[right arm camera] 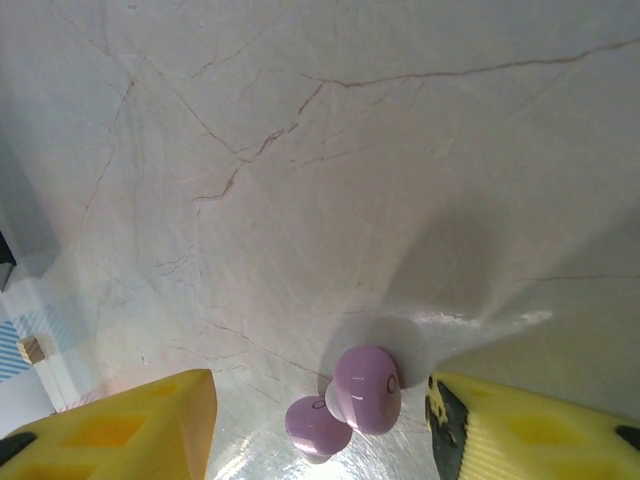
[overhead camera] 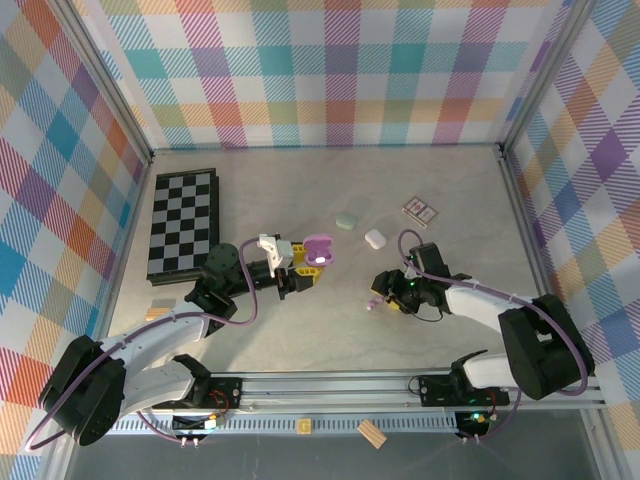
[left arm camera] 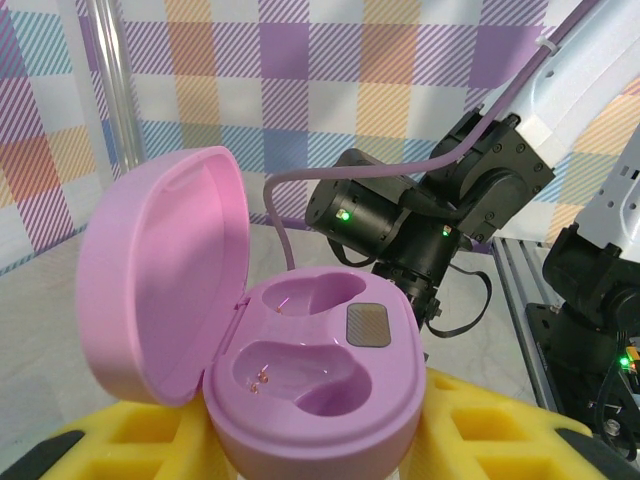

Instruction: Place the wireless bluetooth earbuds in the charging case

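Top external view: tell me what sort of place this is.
Probably a robot data-collection cell: a left arm and right arm bolted to a rail, with plaid screen walls enclosing a marble-look table.

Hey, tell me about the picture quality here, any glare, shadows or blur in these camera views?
Right wrist view: a soft shadow rings the lilac earbuds, which look slightly soft, and pale glare streaks the tabletop beside them. Left wrist view: the lilac case is sharp, lid open, with small highlights on its shell. Top view: flat, even light, no hard shadows.
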Available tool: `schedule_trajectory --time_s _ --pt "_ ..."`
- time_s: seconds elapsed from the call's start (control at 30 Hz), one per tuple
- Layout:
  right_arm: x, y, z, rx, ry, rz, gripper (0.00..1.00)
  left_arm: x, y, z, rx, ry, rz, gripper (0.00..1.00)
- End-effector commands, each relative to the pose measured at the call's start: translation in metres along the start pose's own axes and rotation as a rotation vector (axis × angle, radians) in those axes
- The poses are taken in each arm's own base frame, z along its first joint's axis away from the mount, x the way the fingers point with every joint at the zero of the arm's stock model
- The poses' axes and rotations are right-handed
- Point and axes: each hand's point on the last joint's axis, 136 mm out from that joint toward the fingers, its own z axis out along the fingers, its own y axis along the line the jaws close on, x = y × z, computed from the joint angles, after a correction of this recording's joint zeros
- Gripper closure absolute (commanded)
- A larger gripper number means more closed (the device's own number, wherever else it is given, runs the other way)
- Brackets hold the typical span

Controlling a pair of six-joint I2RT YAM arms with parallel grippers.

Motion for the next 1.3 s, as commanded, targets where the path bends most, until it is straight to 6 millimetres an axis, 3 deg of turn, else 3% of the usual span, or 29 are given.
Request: schedule_trajectory --time_s 0.0,0.67,1.13,1.27 --pt "0.001 0.01 0.006 -0.053 0.015 -0.016 0.45 -0.011 0.0 0.0 0.012 -0.027 0.039 0.61" --pt "0.002 0.004 0.007 -0.032 0.021 -0.016 0.59 -0.009 0.001 0.001 0.014 -0.023 0.035 0.61" --pt "0.0 0.006 0.014 -0.057 0.02 -0.029 0.62 -0.01 0.001 0.001 0.016 -0.025 0.037 0.61" --pt "0.0 0.007 0.017 -0.069 0.025 -0.027 0.7 -0.009 0.001 0.001 0.015 -0.022 0.035 0.61"
